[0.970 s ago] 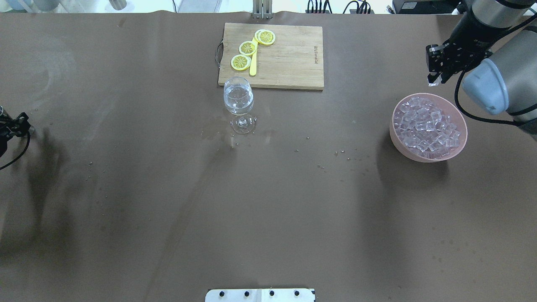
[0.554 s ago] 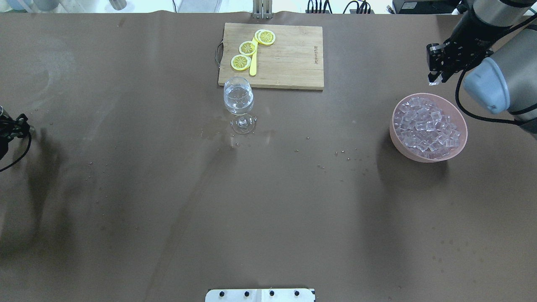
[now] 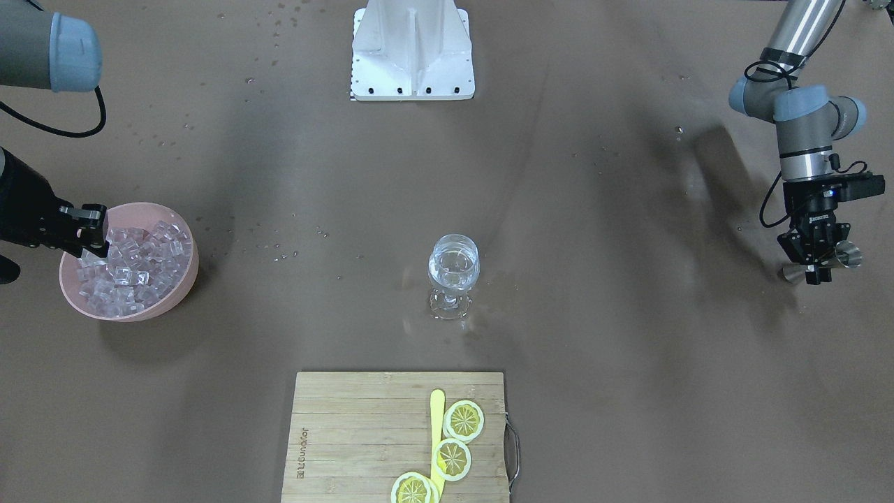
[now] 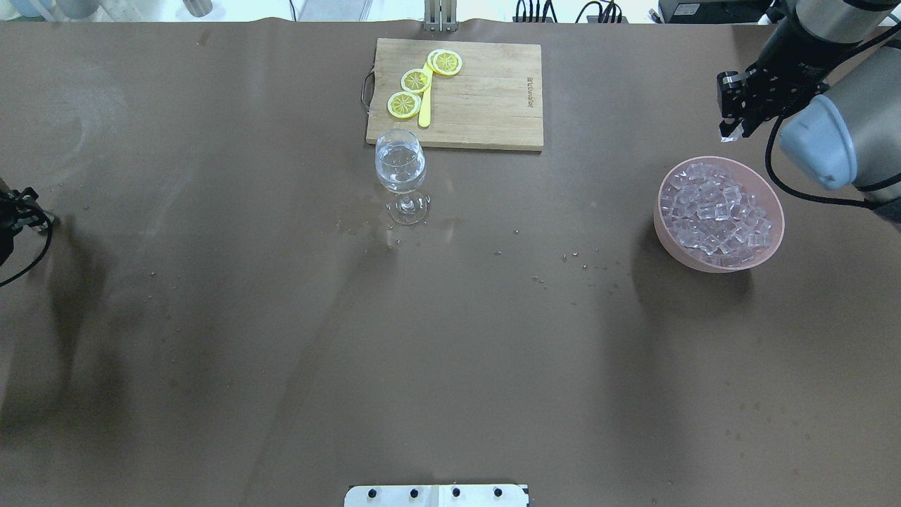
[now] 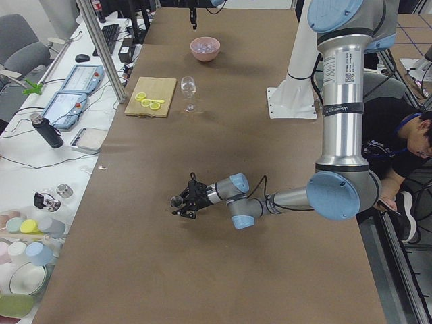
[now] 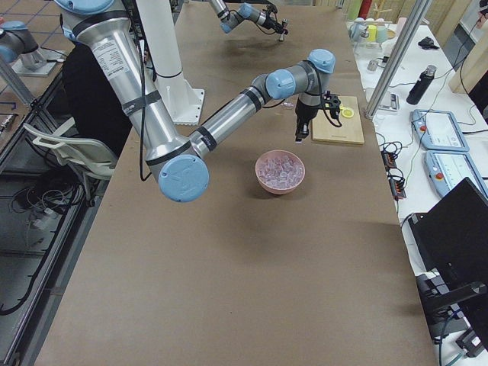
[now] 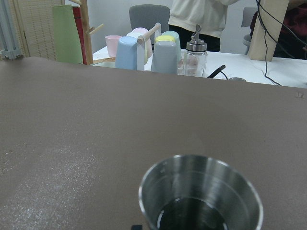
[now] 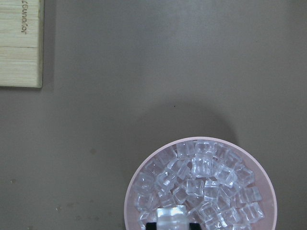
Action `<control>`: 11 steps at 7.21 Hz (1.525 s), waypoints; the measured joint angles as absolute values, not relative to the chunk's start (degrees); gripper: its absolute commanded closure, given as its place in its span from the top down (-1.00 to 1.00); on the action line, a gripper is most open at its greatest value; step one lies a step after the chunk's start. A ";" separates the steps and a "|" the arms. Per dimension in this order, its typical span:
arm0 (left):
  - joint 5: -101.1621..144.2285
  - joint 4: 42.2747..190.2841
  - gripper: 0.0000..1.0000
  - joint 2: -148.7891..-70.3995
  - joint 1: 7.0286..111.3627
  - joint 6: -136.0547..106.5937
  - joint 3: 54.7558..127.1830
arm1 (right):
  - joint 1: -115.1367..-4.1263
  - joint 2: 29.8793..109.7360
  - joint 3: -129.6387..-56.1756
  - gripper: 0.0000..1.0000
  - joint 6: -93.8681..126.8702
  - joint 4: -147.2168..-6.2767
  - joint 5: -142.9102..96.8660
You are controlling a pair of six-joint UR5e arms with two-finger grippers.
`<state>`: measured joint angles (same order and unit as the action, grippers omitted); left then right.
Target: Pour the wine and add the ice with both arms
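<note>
A clear stemmed wine glass (image 4: 401, 169) with clear liquid stands mid-table, just in front of the cutting board; it also shows in the front view (image 3: 454, 269). A pink bowl (image 4: 672, 250) at the right holds the ice (image 4: 714, 211), many small clear cubes. My right gripper (image 4: 731, 134) hangs above the bowl's far rim, shut on one ice cube (image 8: 172, 214). My left gripper (image 3: 814, 269) is low at the table's far left edge, shut on a steel jigger (image 3: 846, 255). The left wrist view looks into the jigger's open cup (image 7: 201, 191).
A wooden cutting board (image 4: 486, 105) with three lemon slices (image 4: 415, 81) and a yellow knife lies at the back centre. Small droplets speckle the brown table around the glass. A cup rack and bottle stand beyond the table's back edge, at the left.
My left gripper has closed on the jigger. My right gripper with the cube has shifted only slightly.
</note>
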<state>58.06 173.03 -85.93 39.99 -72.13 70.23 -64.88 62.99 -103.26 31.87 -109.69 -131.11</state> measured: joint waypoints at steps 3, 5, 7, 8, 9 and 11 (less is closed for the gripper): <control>56.56 173.04 -0.82 -86.25 39.55 -71.78 70.79 | -65.02 61.57 -102.00 -1.00 31.13 -109.69 -131.05; 55.51 172.87 -0.84 -86.03 38.14 -68.56 73.00 | -65.32 60.63 -101.04 -1.00 31.04 -109.69 -131.06; 55.52 171.36 -0.86 -84.06 37.70 -64.72 79.43 | -65.75 60.14 -100.85 -1.00 31.03 -109.89 -131.26; 56.49 169.05 -0.86 -82.00 37.70 -63.57 84.17 | -66.11 59.82 -100.83 -1.00 31.03 -110.32 -131.40; 58.11 165.91 -0.86 -80.07 37.77 -62.47 89.30 | -66.58 59.60 -100.83 -1.00 31.02 -110.62 -131.63; 59.69 158.58 -0.86 -78.79 37.83 -59.92 97.53 | -67.33 59.52 -100.96 -1.00 30.97 -110.86 -132.03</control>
